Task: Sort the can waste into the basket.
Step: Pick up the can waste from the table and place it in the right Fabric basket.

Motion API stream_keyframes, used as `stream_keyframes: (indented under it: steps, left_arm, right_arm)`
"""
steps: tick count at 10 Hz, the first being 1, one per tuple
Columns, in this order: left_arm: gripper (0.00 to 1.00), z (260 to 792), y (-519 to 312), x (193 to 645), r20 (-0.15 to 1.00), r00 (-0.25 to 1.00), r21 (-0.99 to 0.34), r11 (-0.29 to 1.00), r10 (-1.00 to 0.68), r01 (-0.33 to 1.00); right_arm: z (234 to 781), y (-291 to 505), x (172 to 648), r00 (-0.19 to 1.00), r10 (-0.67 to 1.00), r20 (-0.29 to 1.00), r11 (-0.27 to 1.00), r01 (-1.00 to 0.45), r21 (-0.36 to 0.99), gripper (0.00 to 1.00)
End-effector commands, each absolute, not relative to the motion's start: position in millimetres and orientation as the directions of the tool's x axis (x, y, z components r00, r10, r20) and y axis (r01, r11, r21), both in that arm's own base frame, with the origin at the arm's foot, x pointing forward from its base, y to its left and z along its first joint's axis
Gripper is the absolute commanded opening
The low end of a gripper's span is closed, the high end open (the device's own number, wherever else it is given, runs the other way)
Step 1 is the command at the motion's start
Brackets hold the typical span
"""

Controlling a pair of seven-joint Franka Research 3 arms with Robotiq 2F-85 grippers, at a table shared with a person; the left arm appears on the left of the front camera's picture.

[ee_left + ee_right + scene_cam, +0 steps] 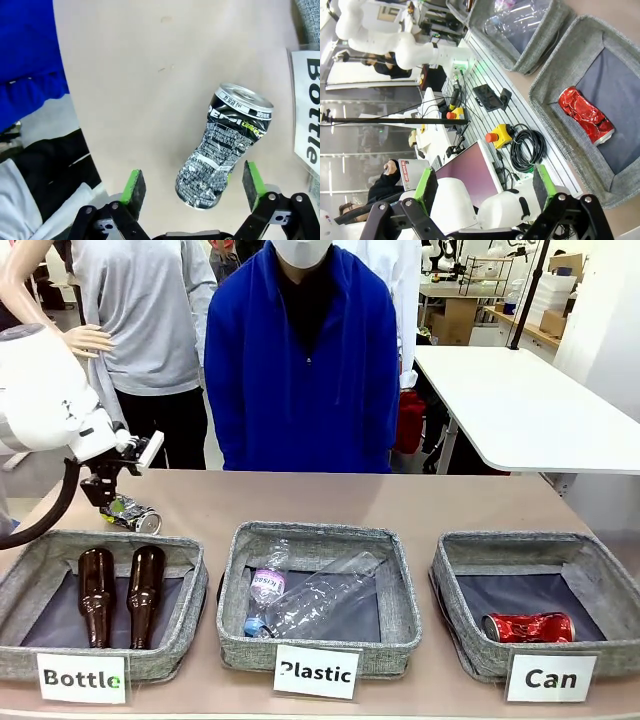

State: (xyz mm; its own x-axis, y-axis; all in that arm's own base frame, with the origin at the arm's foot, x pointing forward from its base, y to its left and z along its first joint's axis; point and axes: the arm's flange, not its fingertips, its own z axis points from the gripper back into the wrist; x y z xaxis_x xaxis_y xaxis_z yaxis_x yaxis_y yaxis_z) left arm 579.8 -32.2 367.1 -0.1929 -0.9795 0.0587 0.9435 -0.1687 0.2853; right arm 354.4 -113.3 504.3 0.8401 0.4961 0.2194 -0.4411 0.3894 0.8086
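Front view: table [420, 505] is viewed across from its near edge.
Left wrist view: silver can [222, 145] is viewed closely from above; shared with front.
Right wrist view: Can basket [557, 62] is viewed from higher up; shared with front.

A robotics lab — emergency-stop button [496, 136], coiled cable [526, 149], monitor [470, 167].

Red can [528, 627] in basket [530, 544], dark [138, 517] outside

Left gripper [112, 504] at silver-dark can [137, 518] behind Bottle basket [28, 562]; 1 red can [528, 627] inside Can basket [455, 585]
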Motion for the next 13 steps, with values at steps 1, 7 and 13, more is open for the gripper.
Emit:
stream_keyframes:
  steps: [1,7,13]
  left_arm:
    - [1.00,366,-31,593,0.053,-0.166,0.234,-0.150,-0.985,0.961]
    - [1.00,319,-26,618,0.050,-0.162,0.125,-0.155,-0.986,0.980]
    - [0.41,314,-28,617,0.074,-0.126,0.112,-0.117,-0.989,0.987]
  right_arm:
    - [507,-114,354,0.829,0.511,0.226,0.383,-0.455,0.804,1.00]
    - [507,-114,354,0.829,0.511,0.226,0.383,-0.455,0.804,1.00]
    - [507,-114,354,0.829,0.511,0.226,0.383,-0.455,0.804,1.00]
